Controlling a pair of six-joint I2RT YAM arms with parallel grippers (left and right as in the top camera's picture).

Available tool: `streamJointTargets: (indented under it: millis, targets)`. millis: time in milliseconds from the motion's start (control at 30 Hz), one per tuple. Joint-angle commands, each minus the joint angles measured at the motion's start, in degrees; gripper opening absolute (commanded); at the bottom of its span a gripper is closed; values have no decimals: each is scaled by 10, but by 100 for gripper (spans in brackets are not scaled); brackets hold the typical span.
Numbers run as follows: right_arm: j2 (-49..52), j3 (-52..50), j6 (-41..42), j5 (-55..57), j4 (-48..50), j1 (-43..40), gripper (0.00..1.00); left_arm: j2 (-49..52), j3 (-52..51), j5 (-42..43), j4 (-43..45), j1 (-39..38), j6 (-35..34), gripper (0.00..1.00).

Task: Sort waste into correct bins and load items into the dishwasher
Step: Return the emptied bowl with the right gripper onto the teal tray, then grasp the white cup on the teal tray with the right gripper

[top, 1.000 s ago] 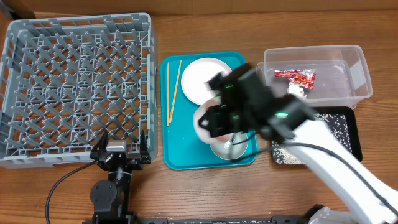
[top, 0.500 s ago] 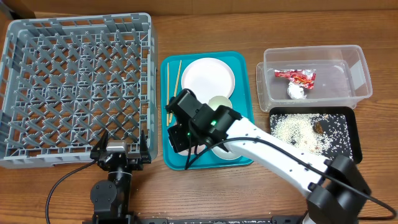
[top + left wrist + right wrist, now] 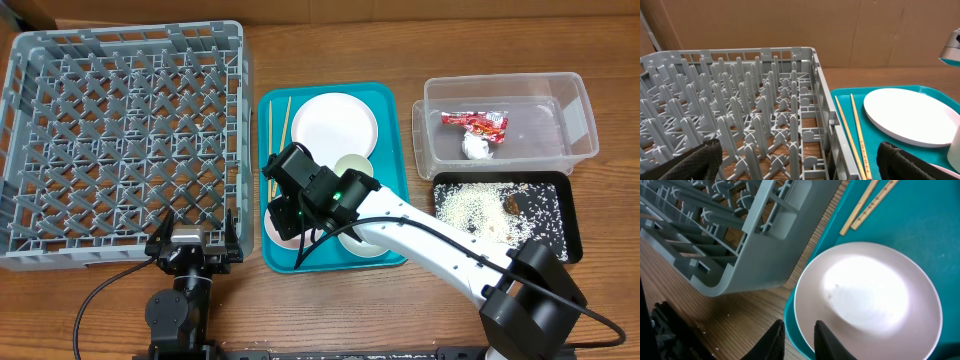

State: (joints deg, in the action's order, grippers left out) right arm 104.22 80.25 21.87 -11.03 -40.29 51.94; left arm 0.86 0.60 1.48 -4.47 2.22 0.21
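My right gripper (image 3: pixel 284 216) is opening at the rim of a pale pinkish bowl (image 3: pixel 870 295), low over the front left corner of the teal tray (image 3: pixel 925 235), next to the grey dish rack (image 3: pixel 120 140). In the right wrist view its fingers (image 3: pixel 775 339) straddle the bowl's rim. The large white plate (image 3: pixel 334 127), chopsticks (image 3: pixel 277 140) and two more pale dishes (image 3: pixel 353 166) lie on the teal tray. My left gripper (image 3: pixel 800 165) is open and empty at the rack's front right corner.
The clear tub (image 3: pixel 560 130) at the back right holds the red wrapper (image 3: pixel 476 122) and white tissue (image 3: pixel 476 147). The black tray (image 3: pixel 560 225) in front of it holds rice (image 3: pixel 470 205) and brown bits. The rack (image 3: pixel 740 100) holds nothing.
My right arm has swung left from the tray's right side to its front left corner, carrying the bowl toward the rack. The left arm has not moved.
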Motion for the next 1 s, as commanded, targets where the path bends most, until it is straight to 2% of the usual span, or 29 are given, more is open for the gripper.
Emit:
streamJointTargets:
  millis: [0,167,333,467,600,967]
  targets:
    - [-2,10,-9,9,3,1,23,-5,-3,-2,0,-3,11,100]
    - [-7,30,-9,5,-21,-8,23,-5,-3,-2,0,-3,11,100]
    - [-30,125,-3,5,-137,-47,23,-5,-3,-2,0,-3,11,100]
    - [-44,170,35,6,-214,-92,26,-5,-3,-2,1,-3,11,100]
    - [-41,157,82,9,-248,-125,26,-5,-3,-2,1,-3,11,100]
    - [-16,69,208,21,-225,-125,27,-5,-3,-2,0,-3,11,100]
